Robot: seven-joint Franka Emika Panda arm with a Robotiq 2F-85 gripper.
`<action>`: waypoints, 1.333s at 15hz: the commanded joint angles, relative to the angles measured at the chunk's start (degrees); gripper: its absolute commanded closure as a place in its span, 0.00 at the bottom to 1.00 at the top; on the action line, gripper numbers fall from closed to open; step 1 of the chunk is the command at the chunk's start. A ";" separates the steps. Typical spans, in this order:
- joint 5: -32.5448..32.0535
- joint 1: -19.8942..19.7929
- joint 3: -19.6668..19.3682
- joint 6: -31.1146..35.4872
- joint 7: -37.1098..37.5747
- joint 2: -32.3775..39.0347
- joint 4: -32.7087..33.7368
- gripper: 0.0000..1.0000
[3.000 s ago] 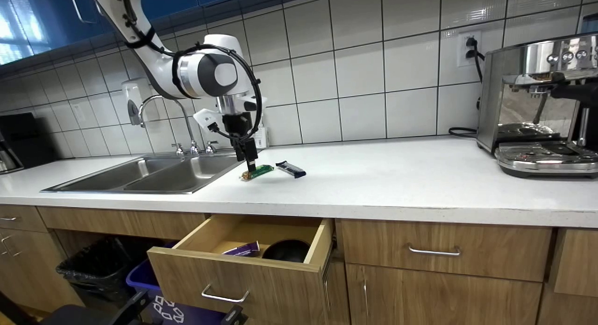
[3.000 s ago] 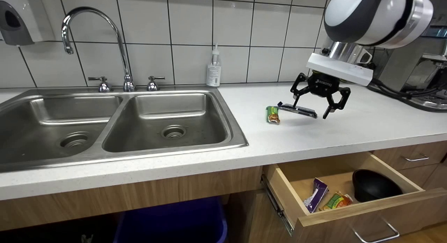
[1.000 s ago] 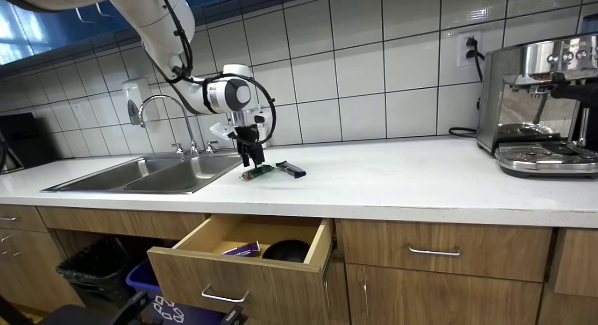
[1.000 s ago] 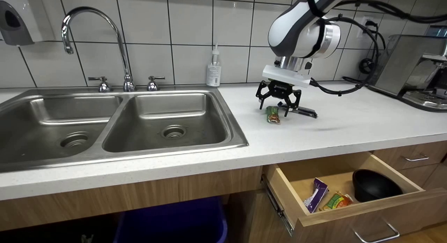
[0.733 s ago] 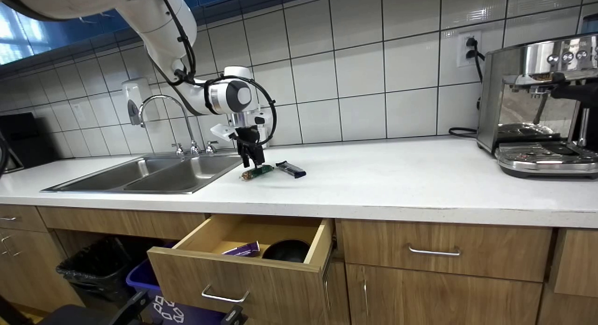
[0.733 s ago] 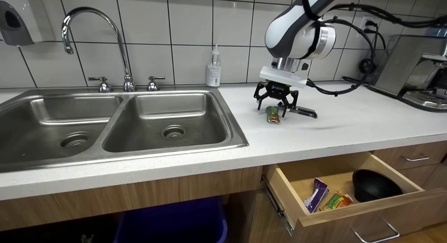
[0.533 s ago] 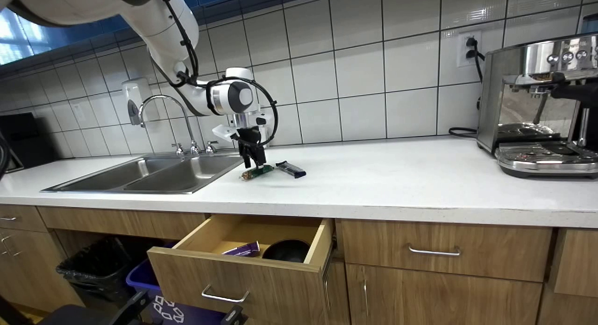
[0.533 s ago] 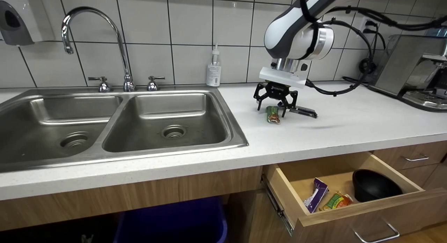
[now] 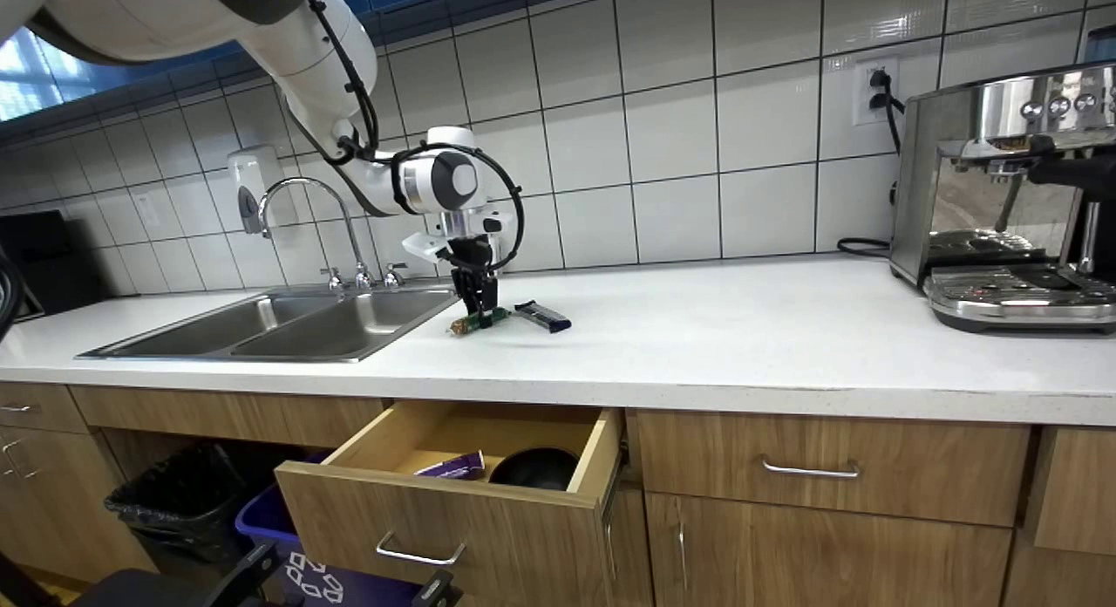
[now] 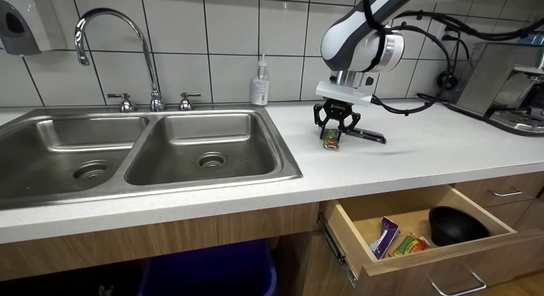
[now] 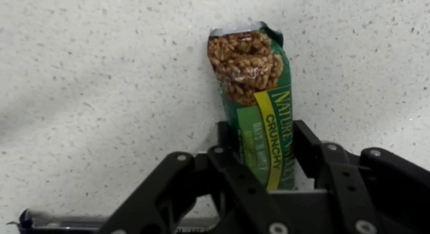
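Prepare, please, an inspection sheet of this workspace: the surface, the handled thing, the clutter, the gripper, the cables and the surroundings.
Surface: counter, white and speckled.
Handled thing: green bar, on the counter, printed face up.
Clutter: dark bar close to the green bar; purple bar, orange bar and bowl in the open drawer.
Gripper: pointing down, closing on the green bar from both sides.
Cables: arm cable looping above the counter; plug in the wall outlet.
Surroundings: sink, pump bottle, coffee machine; blue bin below.
Spills: nothing seen.
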 commanded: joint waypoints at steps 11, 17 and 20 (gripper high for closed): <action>-0.89 0.17 0.49 1.27 -0.64 -4.91 -5.03 0.88; -0.80 0.52 0.48 4.38 -0.43 -9.99 -13.00 0.88; -0.81 0.86 0.43 6.78 -0.13 -12.71 -17.94 0.88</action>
